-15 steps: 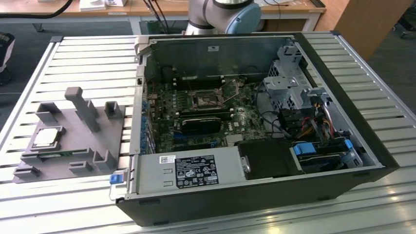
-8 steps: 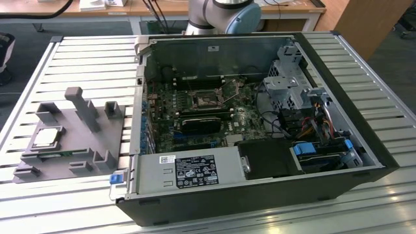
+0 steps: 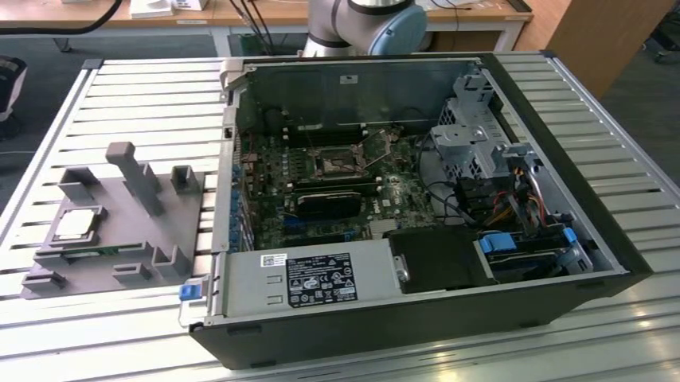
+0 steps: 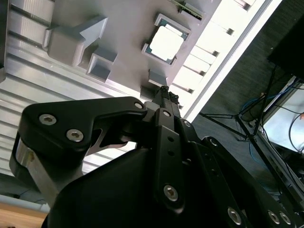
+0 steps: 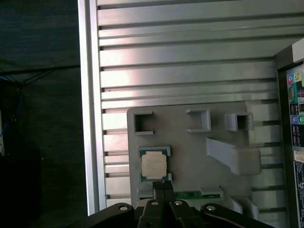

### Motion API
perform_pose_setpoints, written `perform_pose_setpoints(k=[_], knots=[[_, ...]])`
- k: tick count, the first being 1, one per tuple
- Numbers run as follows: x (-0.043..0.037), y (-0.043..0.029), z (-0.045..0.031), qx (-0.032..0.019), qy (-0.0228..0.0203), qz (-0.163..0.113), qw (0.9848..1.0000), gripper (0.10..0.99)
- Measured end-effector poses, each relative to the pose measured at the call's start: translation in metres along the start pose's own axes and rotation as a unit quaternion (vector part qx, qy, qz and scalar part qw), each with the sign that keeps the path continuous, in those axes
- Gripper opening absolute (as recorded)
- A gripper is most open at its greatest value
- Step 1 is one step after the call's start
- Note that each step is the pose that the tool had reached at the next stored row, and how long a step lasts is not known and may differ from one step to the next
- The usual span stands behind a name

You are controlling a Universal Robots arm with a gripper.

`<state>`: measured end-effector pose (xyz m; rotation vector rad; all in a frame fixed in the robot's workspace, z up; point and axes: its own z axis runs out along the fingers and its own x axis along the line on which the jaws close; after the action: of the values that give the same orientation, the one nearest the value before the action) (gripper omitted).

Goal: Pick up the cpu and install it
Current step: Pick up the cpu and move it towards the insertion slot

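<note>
Cpu (image 5: 154,166): a small flat square with a shiny silver-grey metal top and a thin green rim. It lies flat in a square raised nest of a matte grey moulded tray (image 5: 190,152), and nothing is holding it. In both wrist views it sits straight ahead of the pincer (image 5: 162,185), just past the tips. How far the tips stand off the cpu I cannot tell.

The pincer is closed on nothing. Its two slim black fingers (image 5: 158,192) are pressed together side to side, and behind them are glossy black linkage plates with round bolt heads.

To one side of the pincer a thin green strip (image 5: 194,195) lies on edge in a slot of the tray. Further out on that side stands a long slanted grey block (image 5: 232,154) with open box-shaped pockets around it.

The tray rests on a table (image 3: 138,103) of ribbed, brushed aluminium slats. Just beside the tray, on the exterior view's right, lies an open black computer case (image 3: 425,318) with a green circuit board (image 3: 318,171) and tangled cables inside.
</note>
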<state>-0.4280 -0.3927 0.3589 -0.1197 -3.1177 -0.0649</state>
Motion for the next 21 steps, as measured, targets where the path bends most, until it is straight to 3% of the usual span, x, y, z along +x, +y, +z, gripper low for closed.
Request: perform_pose_setpoints(k=[21], knots=[[-0.0002,-0.0003,0.0074,0.0,0.0,0.0,1.0,0.114]])
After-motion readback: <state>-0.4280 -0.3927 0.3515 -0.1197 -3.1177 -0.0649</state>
